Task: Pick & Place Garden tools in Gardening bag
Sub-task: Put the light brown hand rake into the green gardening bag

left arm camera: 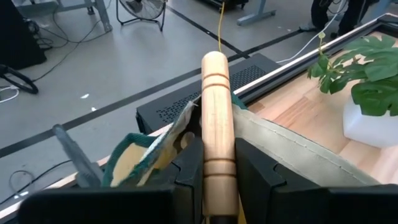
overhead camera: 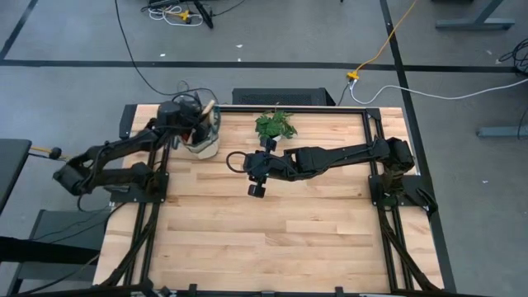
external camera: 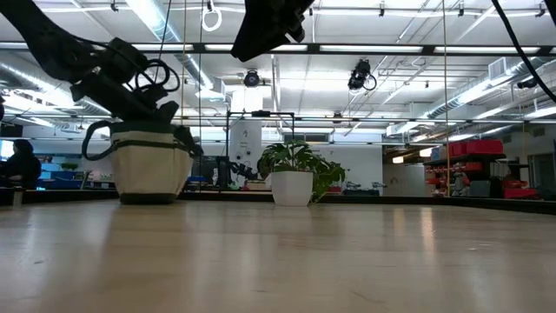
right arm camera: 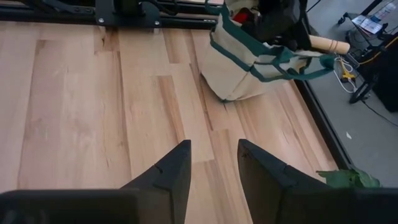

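Wooden handle [left arm camera: 216,124] in left claw [left arm camera: 214,180] over bag [overhead camera: 204,136].

Potted plant [overhead camera: 275,125] at table [overhead camera: 272,239] far edge; person [external camera: 19,169] seated in background.

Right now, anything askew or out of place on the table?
Nothing spilled or damaged. The gardening bag stands upright near the potted plant. The left gripper holds a wooden-handled tool over the bag; the right gripper hangs empty above bare table.
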